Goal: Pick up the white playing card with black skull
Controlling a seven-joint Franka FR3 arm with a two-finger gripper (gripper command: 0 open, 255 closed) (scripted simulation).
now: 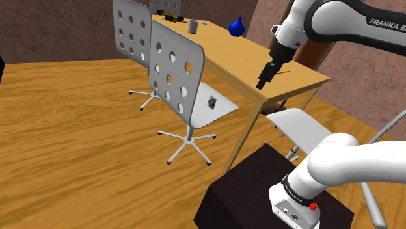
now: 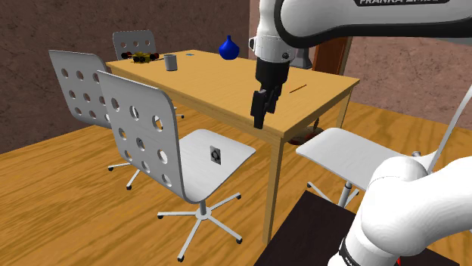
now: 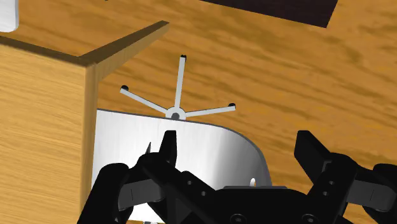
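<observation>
The white card with a black skull (image 1: 212,101) (image 2: 215,156) stands upright on the seat of a white perforated-back swivel chair (image 1: 170,65) (image 2: 140,132) beside the wooden table (image 1: 241,55) (image 2: 219,83). My black gripper (image 1: 262,83) (image 2: 259,117) hangs over the table's near corner, pointing down, higher than the card and off to its side. In the wrist view the gripper (image 3: 240,149) is open, its fingers (image 3: 168,143) standing apart with nothing between them, above a white chair seat (image 3: 191,146) and the table's corner (image 3: 89,60).
On the table stand a blue vase (image 1: 237,26) (image 2: 228,47), a grey cup (image 1: 193,26) (image 2: 171,62) and small items at the far end (image 2: 140,56). A second white chair (image 2: 76,79) stands behind the first, another seat (image 2: 340,147) near the dark stand (image 1: 260,188).
</observation>
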